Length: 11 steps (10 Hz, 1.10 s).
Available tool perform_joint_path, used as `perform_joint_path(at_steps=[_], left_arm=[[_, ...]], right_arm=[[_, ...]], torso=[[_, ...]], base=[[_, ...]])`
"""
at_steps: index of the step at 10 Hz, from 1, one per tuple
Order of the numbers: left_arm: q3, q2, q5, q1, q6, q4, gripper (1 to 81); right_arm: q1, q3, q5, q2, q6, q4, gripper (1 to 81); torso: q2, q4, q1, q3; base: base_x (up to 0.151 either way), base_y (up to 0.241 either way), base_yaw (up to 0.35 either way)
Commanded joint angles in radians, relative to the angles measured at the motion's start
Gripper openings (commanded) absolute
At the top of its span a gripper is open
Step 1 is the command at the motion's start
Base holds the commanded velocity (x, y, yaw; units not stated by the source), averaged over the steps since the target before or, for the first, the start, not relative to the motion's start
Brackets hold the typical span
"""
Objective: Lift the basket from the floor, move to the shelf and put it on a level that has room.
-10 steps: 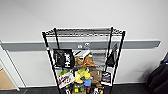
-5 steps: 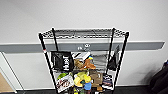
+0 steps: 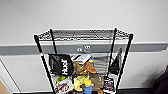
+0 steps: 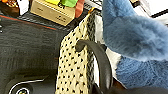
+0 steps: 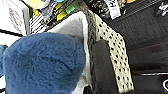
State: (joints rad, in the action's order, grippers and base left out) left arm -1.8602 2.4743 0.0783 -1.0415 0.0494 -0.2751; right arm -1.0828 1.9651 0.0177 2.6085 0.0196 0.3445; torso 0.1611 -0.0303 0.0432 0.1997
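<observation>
The shelf (image 3: 83, 62) has its feet cut off by the frame edge.

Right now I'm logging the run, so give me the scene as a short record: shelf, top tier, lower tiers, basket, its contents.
shelf: black wire rack against a pale wall, seen in the head view
top level: flat wire grid, nothing on it
lower tiers: crowded with bags, packets and colourful items
basket: cream woven, dark rim, seen close in both wrist views
gripper finger: dark curve at the basket's side
basket contents: fluffy blue item on pale lining
claws: state cannot be told
</observation>
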Motion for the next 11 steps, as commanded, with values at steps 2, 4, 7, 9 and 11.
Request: perform_joint_path(at_steps=[2,4,7,9,11], left_arm=[[0.032,-0.023,0.032,0.108,-0.002,-0.009,1.0],[0.032,-0.023,0.032,0.108,-0.002,-0.009,1.0],[0.032,-0.023,0.032,0.102,-0.002,-0.009,1.0],[0.032,-0.023,0.032,0.1,-0.002,-0.009,1.0],[0.036,-0.023,0.032,0.102,-0.002,-0.009,1.0]], right_arm=[[0.118,-0.048,0.016,-0.015,0.01,0.024,1.0],[0.118,-0.048,0.018,-0.014,0.01,0.024,1.0],[0.12,-0.048,0.018,-0.014,0.01,0.024,1.0],[0.118,-0.045,0.018,-0.014,0.011,0.024,1.0],[0.117,-0.052,0.018,-0.015,0.011,0.024,1.0]], torso=[[0.0,0.0,0.0,0.0],[0.0,0.0,0.0,0.0],[0.0,0.0,0.0,0.0],[0.0,0.0,0.0,0.0],[0.0,0.0,0.0,0.0]], base=[[0.133,0.0,0.0],[0.133,0.0,0.0],[0.133,0.0,0.0],[0.107,0.0,0.0],[0.033,0.0,0.0]])
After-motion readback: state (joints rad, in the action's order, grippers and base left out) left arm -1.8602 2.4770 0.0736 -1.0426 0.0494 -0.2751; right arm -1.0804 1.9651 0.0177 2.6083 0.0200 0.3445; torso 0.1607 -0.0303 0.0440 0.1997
